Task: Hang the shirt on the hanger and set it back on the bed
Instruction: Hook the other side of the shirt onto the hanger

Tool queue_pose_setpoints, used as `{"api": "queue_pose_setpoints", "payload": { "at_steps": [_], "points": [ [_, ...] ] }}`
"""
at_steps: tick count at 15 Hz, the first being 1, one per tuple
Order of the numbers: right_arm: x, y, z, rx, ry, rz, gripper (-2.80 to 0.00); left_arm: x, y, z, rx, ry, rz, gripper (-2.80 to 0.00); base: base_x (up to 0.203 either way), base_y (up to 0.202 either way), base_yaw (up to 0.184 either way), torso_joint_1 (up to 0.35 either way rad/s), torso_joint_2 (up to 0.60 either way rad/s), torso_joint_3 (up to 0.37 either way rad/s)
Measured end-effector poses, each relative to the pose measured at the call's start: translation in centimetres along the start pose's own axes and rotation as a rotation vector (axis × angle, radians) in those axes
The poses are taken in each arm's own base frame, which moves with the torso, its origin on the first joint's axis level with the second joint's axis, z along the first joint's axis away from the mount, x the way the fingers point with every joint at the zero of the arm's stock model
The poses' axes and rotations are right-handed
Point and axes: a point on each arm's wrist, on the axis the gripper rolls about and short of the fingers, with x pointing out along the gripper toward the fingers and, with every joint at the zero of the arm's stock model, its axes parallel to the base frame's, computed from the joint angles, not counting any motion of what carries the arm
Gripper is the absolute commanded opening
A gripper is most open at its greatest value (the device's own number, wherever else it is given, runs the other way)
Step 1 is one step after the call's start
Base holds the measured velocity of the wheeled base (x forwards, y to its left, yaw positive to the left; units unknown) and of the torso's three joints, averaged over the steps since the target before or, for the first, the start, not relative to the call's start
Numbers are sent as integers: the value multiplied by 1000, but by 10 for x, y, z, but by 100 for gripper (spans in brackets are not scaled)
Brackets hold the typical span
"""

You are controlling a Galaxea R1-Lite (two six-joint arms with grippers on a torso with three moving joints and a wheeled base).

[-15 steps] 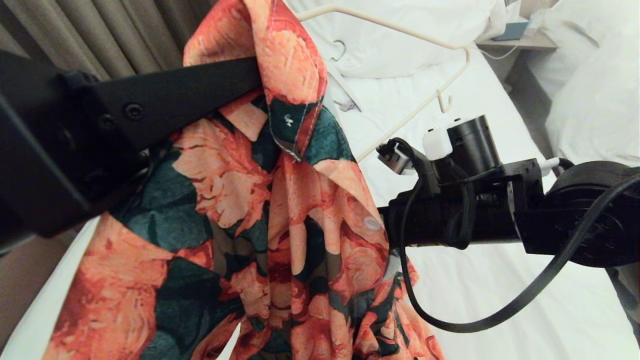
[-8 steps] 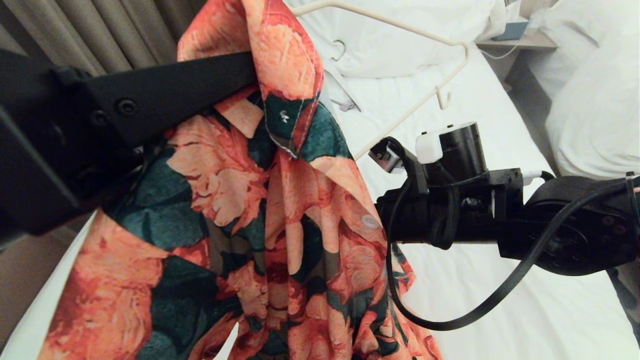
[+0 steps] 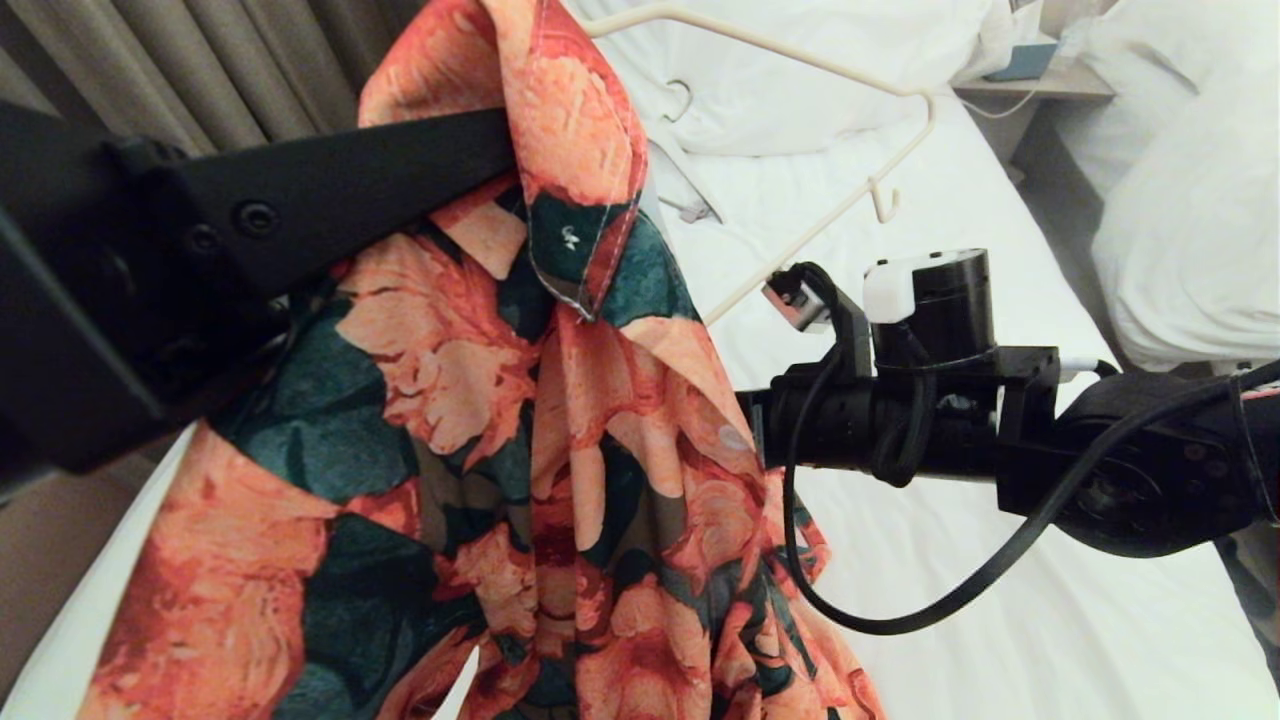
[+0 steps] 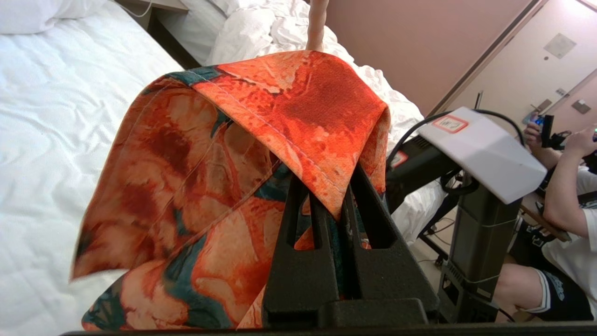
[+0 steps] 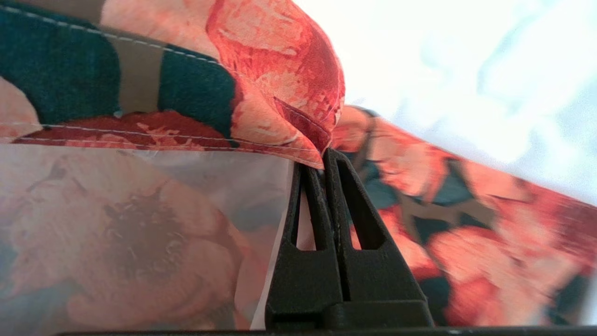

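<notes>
Right tool just clamped on shirt front edge; left tool pinching collar fold, hanger half-dressed; free shoulder next, likely.

Floral shirt hangs bunched — hanger half inside.

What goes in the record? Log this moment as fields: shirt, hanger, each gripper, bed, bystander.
shirt: floral shirt held up over the bed, one part draped on the hanger
hanger: cream hanger, far end bare
left gripper: left gripper shut, shirt draped over its tips
right gripper: right gripper shut on the shirt's front edge
bed: white bed below
bystander: seated person beside the other bed
</notes>
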Motion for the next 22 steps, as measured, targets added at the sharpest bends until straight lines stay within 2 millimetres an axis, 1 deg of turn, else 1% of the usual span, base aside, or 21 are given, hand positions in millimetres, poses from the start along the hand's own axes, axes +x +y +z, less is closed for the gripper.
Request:
{"api": "queue_pose_setpoints", "payload": {
  "at_steps": [2,4,7,10,13,16,19,22],
  "points": [
    [-13,-6,4,17,11,-34,-280,1,1,-1,-1,3,3,-280,0,0,0,0,0,0],
    [-36,-15,12,45,27,-91,-280,3,2,-1,-9,5,13,-280,0,0,0,0,0,0],
    [-64,-30,23,77,9,-165,-280,9,4,0,-30,4,32,-280,0,0,0,0,0,0],
    [-82,-40,29,93,-26,-205,-280,14,4,3,-67,-5,53,-280,0,0,0,0,0,0],
    [-94,-48,35,114,-62,-238,-280,19,5,6,-77,19,100,-280,0,0,0,0,0,0],
    [-103,-54,44,160,-107,-250,-280,21,4,11,-127,30,113,-280,0,0,0,0,0,0],
    [-110,-59,52,162,-136,-267,-280,23,4,10,-130,36,109,-280,0,0,0,0,0,0],
    [-116,-70,62,164,-172,-296,-280,25,2,6,-135,64,104,-280,0,0,0,0,0,0]
  ]
}}
